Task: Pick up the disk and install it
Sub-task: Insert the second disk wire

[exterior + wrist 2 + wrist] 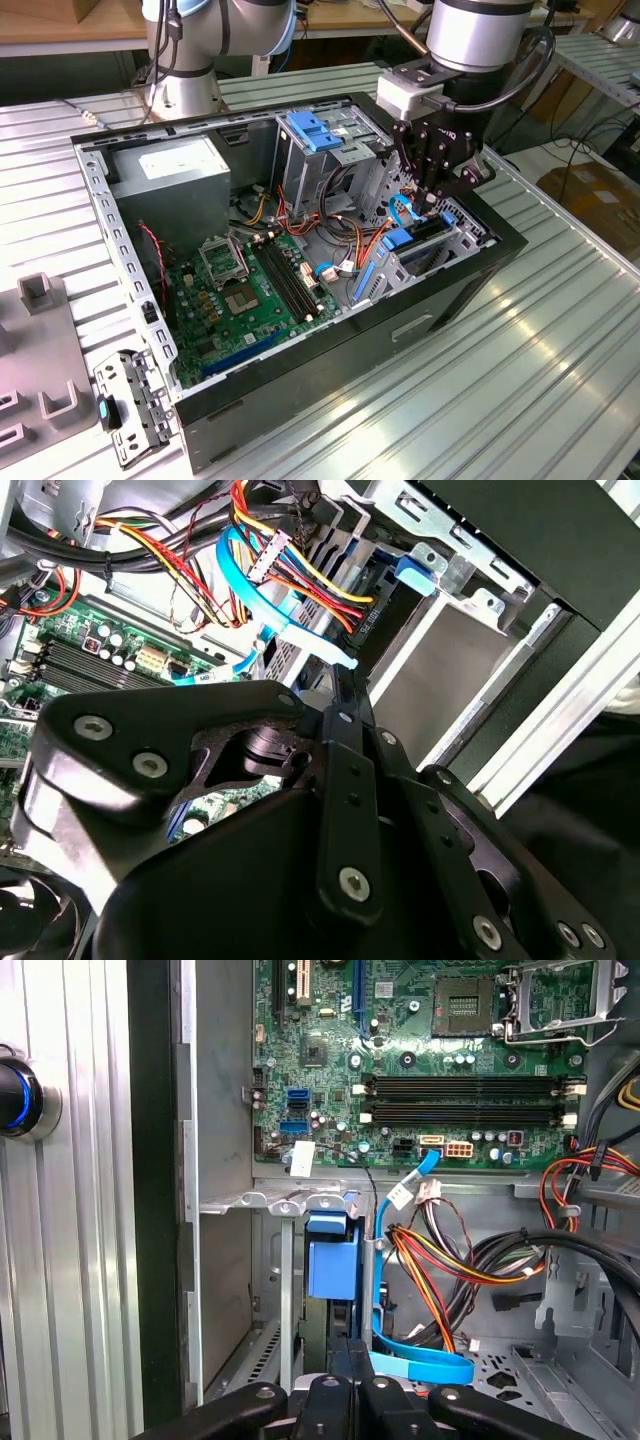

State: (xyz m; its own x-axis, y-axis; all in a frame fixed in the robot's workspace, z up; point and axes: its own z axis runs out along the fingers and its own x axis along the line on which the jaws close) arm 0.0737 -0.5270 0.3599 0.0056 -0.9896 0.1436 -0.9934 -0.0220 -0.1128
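One claw point(432, 196) above bay-seated disk point(331, 1268).

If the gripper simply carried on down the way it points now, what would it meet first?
Most likely the end of the light blue ribbon cable and the black disk under it, directly beyond the gripper in the first wrist view, with the blue plastic pieces close beside; depth is uncertain.

An open computer case point(330, 380) is laid on a ribbed metal table point(560, 340). A green motherboard point(250, 300), a grey power supply box point(175, 175) and coloured cables point(450, 1260) are seen inside. A detached metal bracket point(130, 405) is placed beside it.
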